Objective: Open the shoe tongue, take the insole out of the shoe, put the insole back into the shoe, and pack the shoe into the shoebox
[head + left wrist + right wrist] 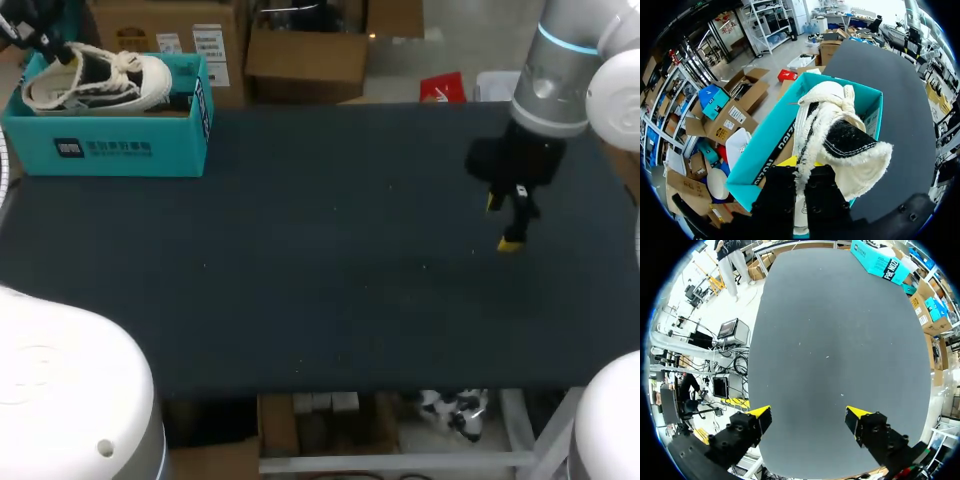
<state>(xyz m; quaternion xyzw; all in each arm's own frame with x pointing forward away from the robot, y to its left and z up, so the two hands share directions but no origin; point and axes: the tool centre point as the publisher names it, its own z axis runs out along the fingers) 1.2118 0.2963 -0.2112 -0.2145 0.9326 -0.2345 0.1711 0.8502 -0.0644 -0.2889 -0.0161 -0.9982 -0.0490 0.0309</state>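
Teal cardboard shoebox, lidless, standing at the far left corner of the table, a long side facing the robot. Also seen in the left wrist view, and small, far ahead of the fingers, in the right wrist view.

Cream canvas sneaker with black panels, white laces and a frayed collar. It lies in the open top of the shoebox, upper rising above the rim, toe towards the table's middle. In the left wrist view the toe points away from the fingers and the heel end is nearest them.

Left gripper, at the heel end of the sneaker over the box. In its own view the two black fingers are clamped on the frayed cream edge, one on each side, with a yellow tip showing beside the fabric.

Right gripper, hanging over the right part of the table, well apart from the box. Its fingers are spread wide, grasping nothing, with only dark tabletop between the yellow tips.

Table surface: dark, matte cloth.
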